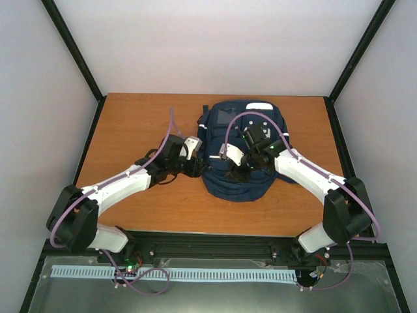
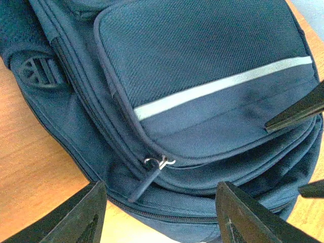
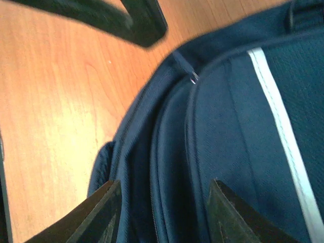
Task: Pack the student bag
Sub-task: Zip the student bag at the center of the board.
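The student bag (image 1: 242,140), navy with white stripes, lies flat on the wooden table right of centre. My left gripper (image 1: 199,168) is at its lower left edge, my right gripper (image 1: 236,172) over its lower front. In the left wrist view the left gripper (image 2: 159,218) stands open just off the bag's bottom seam, and a dark zipper pull (image 2: 150,177) on a metal ring hangs just ahead of the jaws. The right gripper (image 3: 162,215) is open too, its fingers straddling the bag's (image 3: 228,142) lower front seams with nothing pinched. The same pull (image 3: 184,66) shows farther off.
The wooden table (image 1: 140,124) is bare to the left and behind the bag. Black frame posts and pale walls close in both sides. The right gripper's fingers (image 2: 296,110) reach into the left wrist view, and a left finger (image 3: 134,20) crosses the top of the right wrist view.
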You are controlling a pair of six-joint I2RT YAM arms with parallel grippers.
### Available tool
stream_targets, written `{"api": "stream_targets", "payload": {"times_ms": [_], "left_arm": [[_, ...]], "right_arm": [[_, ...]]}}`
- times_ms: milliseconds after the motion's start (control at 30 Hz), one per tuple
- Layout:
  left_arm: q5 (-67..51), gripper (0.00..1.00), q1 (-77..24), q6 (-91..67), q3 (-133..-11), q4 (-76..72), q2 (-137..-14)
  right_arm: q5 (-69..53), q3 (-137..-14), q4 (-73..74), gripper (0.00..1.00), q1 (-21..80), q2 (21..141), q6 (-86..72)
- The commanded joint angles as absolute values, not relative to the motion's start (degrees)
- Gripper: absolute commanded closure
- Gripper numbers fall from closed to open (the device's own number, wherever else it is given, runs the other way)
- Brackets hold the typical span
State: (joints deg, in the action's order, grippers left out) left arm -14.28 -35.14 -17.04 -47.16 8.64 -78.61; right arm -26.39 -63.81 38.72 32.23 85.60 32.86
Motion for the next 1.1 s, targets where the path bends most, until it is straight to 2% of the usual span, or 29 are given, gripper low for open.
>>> {"api": "stream_targets", "payload": {"times_ms": [0,67,300,467,633,767,933,1067], "left_arm": [[-13.37,0.39,-35.16,-9.02,-52.1,11.3,-80.3],[-13.22,0.38,-35.16,-5.87,-53.8,13.82,-81.62],[-13.24,0.36,-35.16,3.76,-63.1,23.19,-88.25],[-17.27,0.47,-35.16,10.16,-67.3,31.17,-92.41],[-18.04,0.5,-35.16,13.77,-68.13,34.66,-94.4],[-16.74,0.52,-35.15,14.7,-67.39,33.63,-94.88],[-16.84,0.62,-35.13,15.19,-67.2,32.2,-95.15],[-16.85,0.65,-35.16,15.17,-66.59,31.57,-95.59]], "right_arm": [[-26.6,-60.75,32.36,0.53,29.29,84.48,28.46],[-23.24,-60.4,31.41,0.53,28.52,83.6,26.89],[-23.78,-59.67,30.99,0.53,27.02,82.03,25.51],[-24.37,-59.31,30.96,0.53,26.36,81.46,25.48],[-24.51,-58.97,30.68,0.52,23.53,80.12,25.48],[-26.11,-59.05,31.14,0.52,21.91,80.09,25.4],[-26.63,-59.03,31.37,0.52,21.88,80.82,25.4],[-26.79,-59.23,31.54,0.52,21.84,81.2,25.4]]}}
